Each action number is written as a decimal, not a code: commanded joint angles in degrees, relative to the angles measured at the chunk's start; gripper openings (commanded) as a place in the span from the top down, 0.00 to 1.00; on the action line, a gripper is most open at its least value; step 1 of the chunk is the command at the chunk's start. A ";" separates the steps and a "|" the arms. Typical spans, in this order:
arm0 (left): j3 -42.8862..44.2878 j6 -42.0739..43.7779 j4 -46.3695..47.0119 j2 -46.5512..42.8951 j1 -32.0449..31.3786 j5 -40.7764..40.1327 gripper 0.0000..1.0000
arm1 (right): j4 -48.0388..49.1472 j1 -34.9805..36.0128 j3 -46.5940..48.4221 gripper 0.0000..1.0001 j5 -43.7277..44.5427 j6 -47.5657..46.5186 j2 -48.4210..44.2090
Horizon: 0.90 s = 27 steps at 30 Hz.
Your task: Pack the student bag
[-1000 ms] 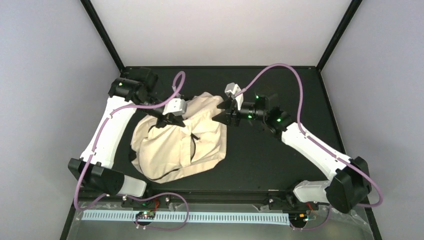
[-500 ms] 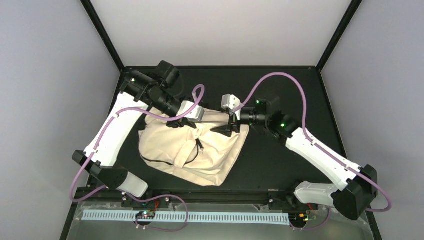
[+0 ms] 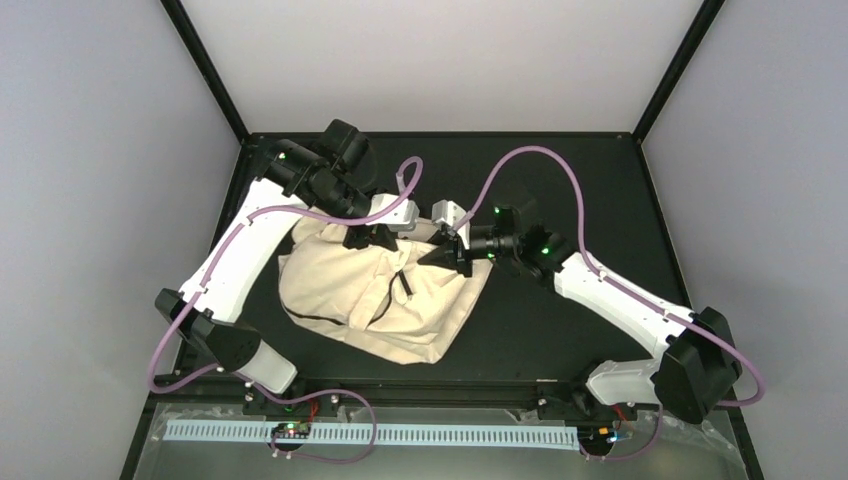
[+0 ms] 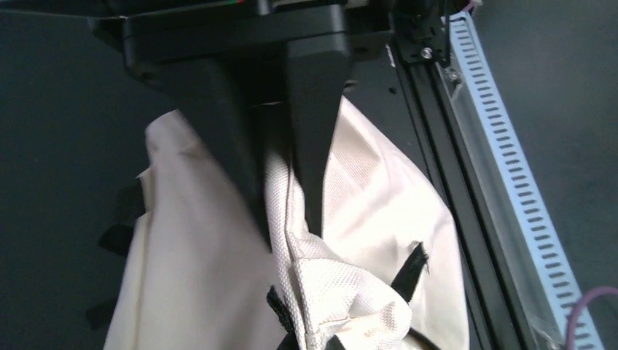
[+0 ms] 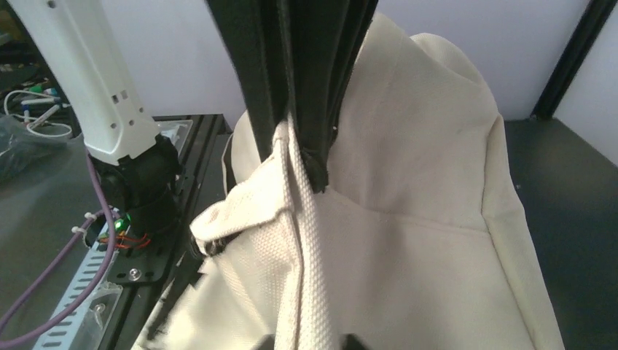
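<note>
At the middle of the black tabletop (image 3: 570, 180) lies the student bag (image 3: 370, 300), slumped, its far edge raised between the two arms. The left gripper (image 3: 362, 242) is clenched on a fold of cream fabric by a seam. The right gripper (image 3: 440, 256) pinches a neighbouring fold just beside it. The step in hand looks like finding and spreading the bag's mouth. The next move probably calls for drawing the two folds apart without either pinch slipping on the soft cloth. Pale walls (image 3: 100, 150) and black corner posts (image 3: 205, 70) enclose the surface, and a slotted rail (image 3: 400, 433) runs along its near edge.
</note>
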 commanded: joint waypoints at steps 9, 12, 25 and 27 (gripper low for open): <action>-3.40 -24.67 31.40 -5.43 7.92 -4.58 0.01 | -0.55 -0.02 2.01 0.99 10.55 20.83 2.45; -4.83 -24.78 28.54 -7.55 5.30 -5.35 0.03 | 0.84 -0.04 2.28 0.99 13.09 24.85 2.60; -24.22 -34.54 36.84 -9.97 -7.75 -25.34 0.20 | 0.52 -0.09 4.90 0.99 16.47 30.39 4.84; -24.91 -35.10 39.31 -8.98 -8.28 -30.44 0.19 | 1.17 -0.05 4.65 0.99 15.94 30.75 4.89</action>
